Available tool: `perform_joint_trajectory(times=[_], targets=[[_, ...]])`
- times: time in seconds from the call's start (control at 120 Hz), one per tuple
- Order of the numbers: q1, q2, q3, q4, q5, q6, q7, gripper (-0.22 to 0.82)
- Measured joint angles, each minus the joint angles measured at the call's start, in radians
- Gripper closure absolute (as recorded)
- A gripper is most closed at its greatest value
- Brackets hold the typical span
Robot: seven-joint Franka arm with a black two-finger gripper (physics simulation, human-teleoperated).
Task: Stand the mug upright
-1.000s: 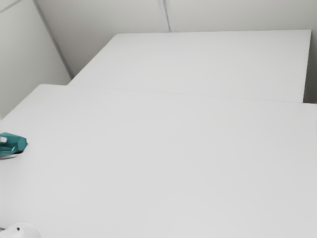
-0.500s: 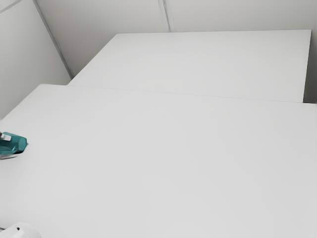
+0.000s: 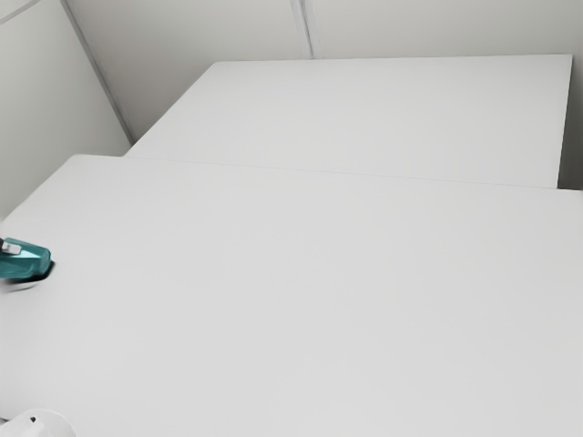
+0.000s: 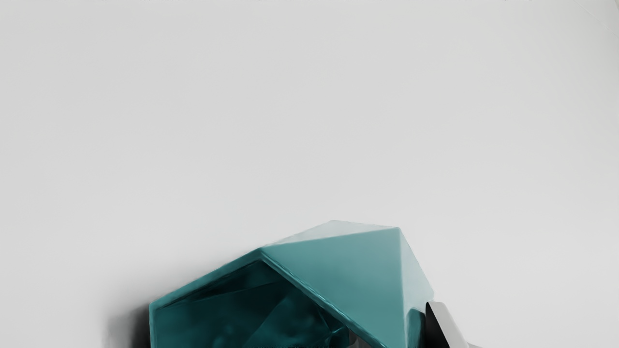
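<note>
The teal faceted mug point(image 3: 25, 262) is at the exterior view's left edge, partly out of the picture. It is tilted, with a dark shadow beneath its lower edge. The gripper point(image 3: 10, 247) is over it at that edge, its light fingertip against the mug's upper part. In the wrist view the mug point(image 4: 338, 280) shows its dark, hollow inside and pale teal outer facets. The gripper point(image 4: 395, 331) holds the mug's wall there, one finger outside it and the other partly seen at the inner side. The mug's lower portion is cut off.
A white rounded object point(image 3: 41, 424) with a small dark spot stands at the exterior view's bottom left corner. The white table point(image 3: 301, 300) adjoins a second white surface point(image 3: 364, 118) behind it, with pale walls beyond.
The mug has tilted and shifted slightly up in the exterior view, and more shadow shows below it. The gripper's visible fingertip has moved a little with it. The white object has stayed put.
</note>
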Motion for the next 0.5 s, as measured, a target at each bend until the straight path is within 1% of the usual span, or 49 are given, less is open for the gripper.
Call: perform_joint_trajectory(times=[0.058, 0.142, 0.333, 0.425, 0.5], targets=[[0.000, -0.004, -0.004, -0.001, -0.003, -0.007, 0.000, 0.71], [0.000, -0.011, -0.016, -0.004, -0.005, -0.016, -0.001, 0.75], [-0.001, -0.053, -0.026, -0.013, -0.001, -0.026, -0.002, 0.77], [-0.019, -0.088, -0.022, -0.022, 0.021, -0.021, -0.003, 0.78], [-0.050, -0.159, -0.039, -0.106, 0.082, 0.012, -0.005, 0.78]])
